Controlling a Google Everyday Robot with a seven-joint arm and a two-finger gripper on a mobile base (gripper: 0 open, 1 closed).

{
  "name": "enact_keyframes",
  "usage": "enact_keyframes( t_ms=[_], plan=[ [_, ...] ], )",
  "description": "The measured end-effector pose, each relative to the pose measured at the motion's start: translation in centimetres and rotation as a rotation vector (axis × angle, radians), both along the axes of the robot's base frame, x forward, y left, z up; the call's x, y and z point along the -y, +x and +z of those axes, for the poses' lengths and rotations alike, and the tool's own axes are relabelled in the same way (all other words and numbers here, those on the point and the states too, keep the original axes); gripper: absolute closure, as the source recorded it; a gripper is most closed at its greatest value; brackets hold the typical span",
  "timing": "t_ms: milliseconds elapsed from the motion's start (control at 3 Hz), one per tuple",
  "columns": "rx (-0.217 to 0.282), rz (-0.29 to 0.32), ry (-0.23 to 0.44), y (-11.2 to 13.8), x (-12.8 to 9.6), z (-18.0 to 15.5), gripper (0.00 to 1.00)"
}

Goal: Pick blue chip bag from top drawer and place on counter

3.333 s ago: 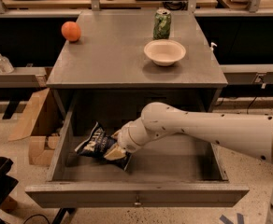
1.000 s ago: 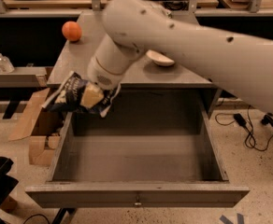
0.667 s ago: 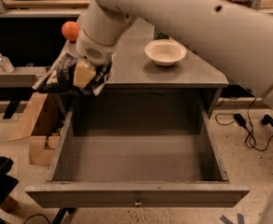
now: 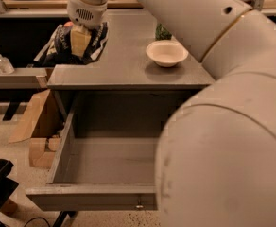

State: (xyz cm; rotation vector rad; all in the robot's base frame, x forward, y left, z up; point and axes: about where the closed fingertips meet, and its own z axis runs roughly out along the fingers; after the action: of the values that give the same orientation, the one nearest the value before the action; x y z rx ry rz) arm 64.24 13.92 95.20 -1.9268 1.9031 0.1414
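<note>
Gripper (image 4: 81, 43) sits at the upper left of the view, over the left edge of the counter (image 4: 124, 63). It is clamped on the blue chip bag (image 4: 61, 45), and a pale finger (image 4: 80, 39) presses against the front of the bag. The bag is crumpled, hangs under the wrist and partly overhangs the counter's left edge. Cannot tell whether its bottom touches the surface. The bag is out of the top drawer (image 4: 90, 197), which is pulled fully out below the counter, small knob at its front centre. The arm (image 4: 223, 126) crosses from the lower right to the upper left and hides the right part of the drawer and counter. A white bowl (image 4: 167, 52) stands on the counter right of centre. Just behind it a green can (image 4: 162, 32) is mostly hidden by the arm. A cardboard box (image 4: 34, 122) is on the floor left of the cabinet.
</note>
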Motion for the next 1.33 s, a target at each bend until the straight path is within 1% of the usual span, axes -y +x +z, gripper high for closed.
enact_keyframes(
  t_ms=[333,667,1000,1333],
  plan=[
    [0.116,-0.075,0.025,3.5,2.0,4.3,1.0],
    [0.245,-0.193,0.11,6.3,5.5,7.3,1.0],
    [0.3,-0.264,0.198,9.4,9.0,6.4,1.0],
    [0.279,-0.273,0.266,12.3,10.6,3.3,1.0]
  ],
)
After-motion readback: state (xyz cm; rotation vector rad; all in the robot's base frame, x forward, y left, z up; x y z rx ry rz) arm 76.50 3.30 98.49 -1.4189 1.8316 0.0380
